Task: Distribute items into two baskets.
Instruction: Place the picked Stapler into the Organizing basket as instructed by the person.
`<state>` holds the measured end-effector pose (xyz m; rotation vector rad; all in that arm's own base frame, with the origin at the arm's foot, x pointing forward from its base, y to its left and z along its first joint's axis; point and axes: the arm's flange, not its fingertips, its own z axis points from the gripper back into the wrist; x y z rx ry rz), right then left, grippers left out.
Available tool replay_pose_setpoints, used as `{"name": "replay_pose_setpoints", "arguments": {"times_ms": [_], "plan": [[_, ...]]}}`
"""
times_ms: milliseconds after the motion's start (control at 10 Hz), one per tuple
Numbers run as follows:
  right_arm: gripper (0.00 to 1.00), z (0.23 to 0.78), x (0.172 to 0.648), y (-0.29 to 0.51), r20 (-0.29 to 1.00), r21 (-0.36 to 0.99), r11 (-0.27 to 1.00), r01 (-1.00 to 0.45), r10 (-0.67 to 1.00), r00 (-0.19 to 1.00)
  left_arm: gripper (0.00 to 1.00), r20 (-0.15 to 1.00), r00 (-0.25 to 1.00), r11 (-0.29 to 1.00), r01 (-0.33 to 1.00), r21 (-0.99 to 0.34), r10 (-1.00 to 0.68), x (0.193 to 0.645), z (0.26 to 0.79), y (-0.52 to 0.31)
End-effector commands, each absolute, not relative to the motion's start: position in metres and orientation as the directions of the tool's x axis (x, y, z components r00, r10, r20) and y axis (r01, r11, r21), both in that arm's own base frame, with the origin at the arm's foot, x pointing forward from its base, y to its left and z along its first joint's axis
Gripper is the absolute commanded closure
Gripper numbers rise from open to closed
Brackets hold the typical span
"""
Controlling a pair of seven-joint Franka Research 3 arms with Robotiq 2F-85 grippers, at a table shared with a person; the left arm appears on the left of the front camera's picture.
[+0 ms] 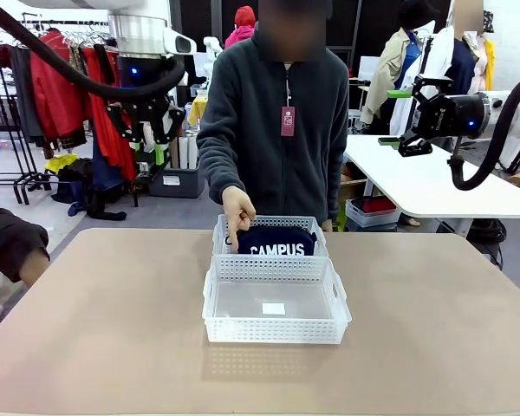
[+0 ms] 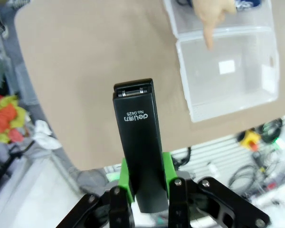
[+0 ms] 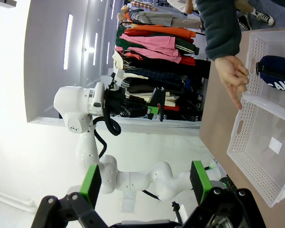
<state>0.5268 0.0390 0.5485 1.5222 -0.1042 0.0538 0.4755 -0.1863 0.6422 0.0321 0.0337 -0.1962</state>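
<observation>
Front view: your left claw (image 1: 147, 121) hangs high at 10 o'clock, the right claw (image 1: 409, 117) at 2 o'clock spread wide and empty. The pouch (image 1: 276, 240) fills the far basket (image 1: 270, 224), so the near basket (image 1: 274, 328) waits.

Left wrist view: that claw grips the stapler (image 2: 137, 137) upright; the near basket sits at 2 o'clock.

Right wrist view: both baskets lie at 3 o'clock.

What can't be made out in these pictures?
- Front view: the CAMPUS pouch is partly hidden by the far basket wall and the person's hand.
- Left wrist view: the stapler underside; the far basket runs off the top edge.
- Small label in the near basket: too small to read.
</observation>
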Motion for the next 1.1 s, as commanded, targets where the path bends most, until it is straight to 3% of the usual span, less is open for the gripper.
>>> {"name": "replay_pose_setpoints", "arguments": {"times_ms": [0, 400, 500, 800, 1000], "plan": [[0.0, 0.551, 0.526, 0.039, 0.103, 0.994, 0.047, -0.102, -0.031, 0.994, 1.0, -0.051, 0.899, 0.898, 0.437, 0.051, -0.435, 0.477, 0.649, -0.195], [0.0, 0.551, 0.526, 0.039, 0.103, 0.994, 0.047, -0.102, -0.031, 0.994, 1.0, -0.102, 0.607, 0.61, 0.792, -0.002, -0.788, 0.472, 0.649, -0.23], [0.0, 0.551, 0.526, 0.039, 0.103, 0.994, 0.047, -0.102, -0.031, 0.994, 1.0, -0.121, 0.524, 0.524, 0.851, 0.037, -0.843, 0.471, 0.649, -0.238], [0.0, 0.551, 0.526, 0.039, 0.103, 0.994, 0.047, -0.102, -0.031, 0.994, 1.0, -0.079, 0.294, 0.278, 0.946, 0.168, -0.953, 0.469, 0.651, -0.264], [0.0, 0.551, 0.526, 0.039, 0.103, 0.994, 0.047, -0.102, -0.031, 0.994, 1.0, -0.048, 0.192, 0.18, 0.965, 0.189, -0.98, 0.469, 0.657, -0.279]]}}
